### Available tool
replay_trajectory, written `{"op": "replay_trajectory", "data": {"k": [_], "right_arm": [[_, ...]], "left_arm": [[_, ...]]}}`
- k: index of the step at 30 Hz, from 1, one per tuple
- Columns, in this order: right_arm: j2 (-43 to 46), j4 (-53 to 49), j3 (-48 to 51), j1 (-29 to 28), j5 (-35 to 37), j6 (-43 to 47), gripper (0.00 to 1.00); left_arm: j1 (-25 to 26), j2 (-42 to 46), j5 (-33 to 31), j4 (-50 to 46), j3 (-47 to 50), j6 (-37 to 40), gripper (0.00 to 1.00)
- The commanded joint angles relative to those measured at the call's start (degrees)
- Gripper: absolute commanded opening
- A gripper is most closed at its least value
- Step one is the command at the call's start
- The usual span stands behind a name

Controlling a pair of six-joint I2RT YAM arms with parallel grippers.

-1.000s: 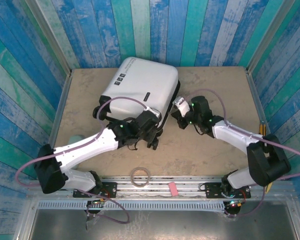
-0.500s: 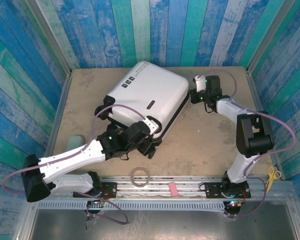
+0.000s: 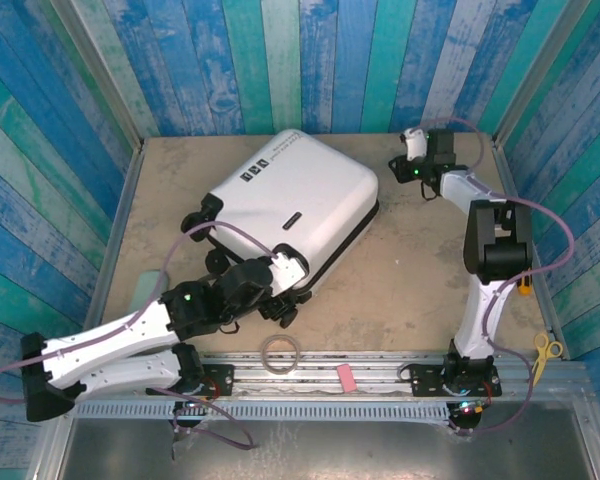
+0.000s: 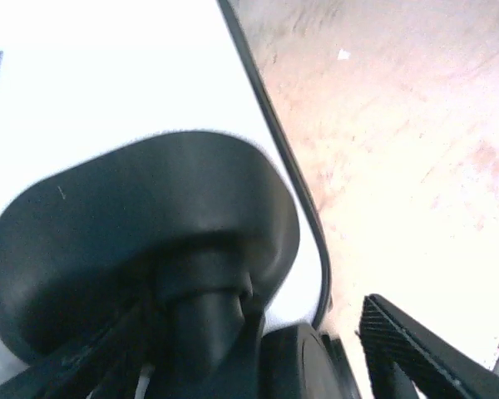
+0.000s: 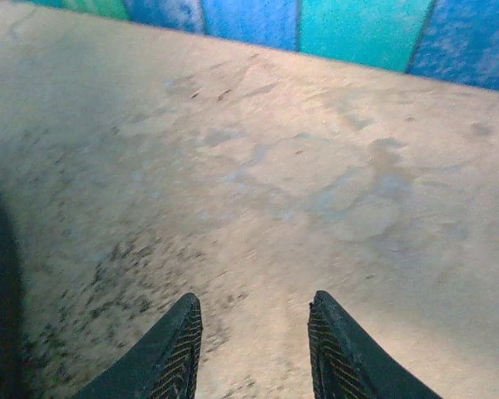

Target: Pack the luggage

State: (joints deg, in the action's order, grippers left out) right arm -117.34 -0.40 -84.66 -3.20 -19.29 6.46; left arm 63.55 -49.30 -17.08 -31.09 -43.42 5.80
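Observation:
The luggage (image 3: 290,200), a white hard-shell case with black wheels, lies shut and flat on the table, skewed, its long side running from near left to far right. My left gripper (image 3: 280,298) is at its near corner. In the left wrist view the jaws stand open on either side of a black wheel (image 4: 312,366) under its dark housing (image 4: 141,224), and the right finger (image 4: 399,349) is clear of the wheel. My right gripper (image 3: 412,150) is near the far right of the table, apart from the luggage. It is open over bare tabletop (image 5: 258,208), with nothing between its fingertips (image 5: 179,332).
A tape ring (image 3: 281,351) and a pink eraser (image 3: 346,377) lie by the near rail. A teal object (image 3: 146,288) sits at the left edge. Yellow scissors (image 3: 548,347) lie by the right wall. Plank walls close the table on three sides.
The luggage has turned and slid to the right. My left gripper drew back toward the near edge and opened off the wheel. My right arm swung to the far right corner and opened.

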Motion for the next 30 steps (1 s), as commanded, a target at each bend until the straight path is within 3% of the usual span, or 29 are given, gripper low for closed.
{"op": "replay_trajectory", "data": {"k": [1, 3, 5, 9, 12, 15, 18, 24, 27, 30], "right_arm": [[-0.89, -1.25, -4.88, -0.74, -3.55, -0.35, 0.37], [-1.55, -2.58, -6.95, -0.75, -7.28, -0.52, 0.34], [-1.93, -4.78, -8.88, -1.27, -8.98, -0.24, 0.31], [-1.93, -8.29, -10.67, -2.41, -11.06, 0.87, 0.26], [-2.15, -9.82, -10.96, -3.18, -11.85, 1.18, 0.25], [-2.84, -12.31, -11.82, -3.55, -13.08, 1.99, 0.23], [-3.20, -14.79, -12.41, -3.98, -13.91, 3.06, 0.22], [-1.14, -16.38, -9.68, -5.31, -15.76, 6.13, 0.21], [0.78, -16.38, -7.41, -6.27, -17.37, 7.21, 0.21], [3.44, -16.23, -4.01, -7.61, -19.49, 9.30, 0.21]], "left_arm": [[0.17, 2.81, -7.29, 4.26, -2.09, 0.79, 0.76], [0.17, 3.73, -13.87, 4.01, -3.61, -4.65, 0.84], [0.12, 3.88, -22.78, 0.33, -7.02, -15.12, 0.84], [0.08, 2.63, -37.20, -16.94, -13.64, -43.38, 0.70], [0.08, 1.04, -39.98, -30.91, -15.14, -63.02, 0.57], [-1.07, -0.30, -36.92, -35.54, -12.26, -71.78, 0.48], [-8.36, -1.78, -27.35, -30.98, -7.23, -68.87, 0.41], [-26.01, -5.87, -9.13, -11.65, 0.91, -54.00, 0.38], [-35.81, -11.70, 2.15, -3.11, 1.22, -47.28, 0.38], [-39.92, -19.66, 7.53, 0.75, -3.92, -42.27, 0.39]]}}
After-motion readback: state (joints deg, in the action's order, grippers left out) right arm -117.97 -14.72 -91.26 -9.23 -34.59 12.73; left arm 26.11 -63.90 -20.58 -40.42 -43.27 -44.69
